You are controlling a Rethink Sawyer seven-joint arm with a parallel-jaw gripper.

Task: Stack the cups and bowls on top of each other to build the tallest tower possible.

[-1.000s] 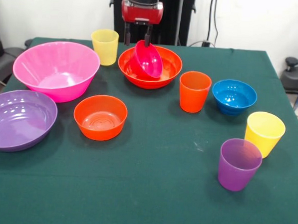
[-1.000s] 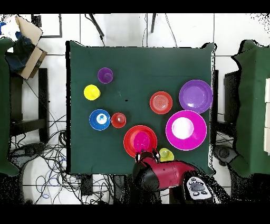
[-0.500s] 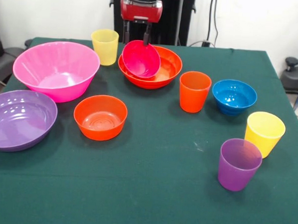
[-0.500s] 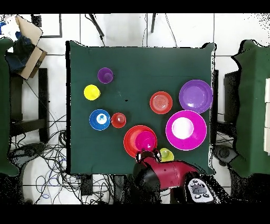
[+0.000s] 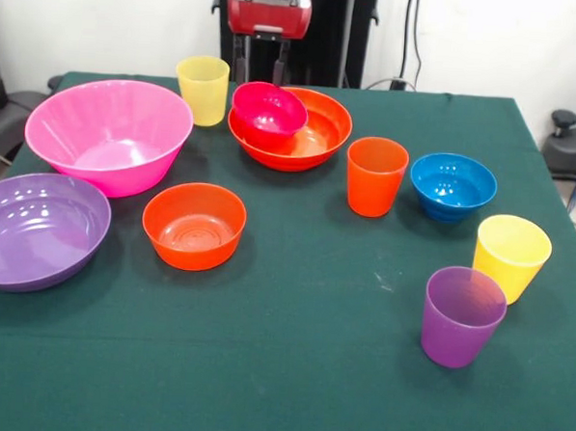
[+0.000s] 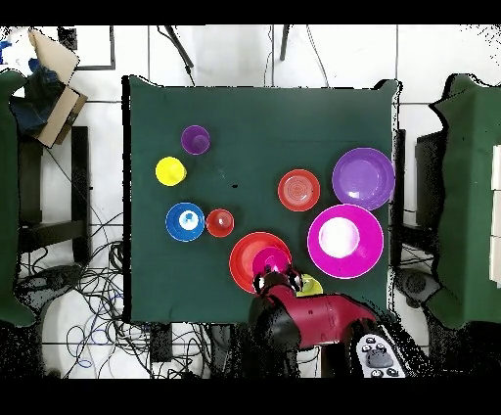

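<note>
- Magenta bowl [image 5: 268,110] sits nearly upright inside the wide orange bowl [image 5: 306,139], leaning on that bowl's rim on the side toward the yellow cup [image 5: 202,89]. In the overhead view it lies off-centre in the wide orange bowl, toward the robot's side.
- Gripper [image 5: 262,60] hangs just above the magenta bowl's far rim, fingers [image 5: 240,57] spread and apart from the plastic: it has hold of nothing.
- No tower yet, by my reading. The big pink bowl [image 5: 107,134], beyond the yellow cup from the wide orange bowl, holds nothing; the only nested pair is magenta in wide orange.
- Step in hand, as I judge it: the magenta bowl is set down and the gripper needs to clear. Best to rise straight up, since the yellow cup stands just beside the wide orange bowl and a sideways sweep could tip it.
- The magenta bowl rests against the rim, not centred; glossy plastic may slide, so the pair wants checking before anything goes on top.
- Outward from the wide orange bowl: the orange cup [image 5: 375,175] near, the blue bowl [image 5: 453,186] past it, the small orange bowl [image 5: 194,224] nearer the camera, all separate.
- Second yellow cup [image 5: 511,256] and purple cup [image 5: 461,315] stand close together, purple bowl far from them, all unstacked.
</note>
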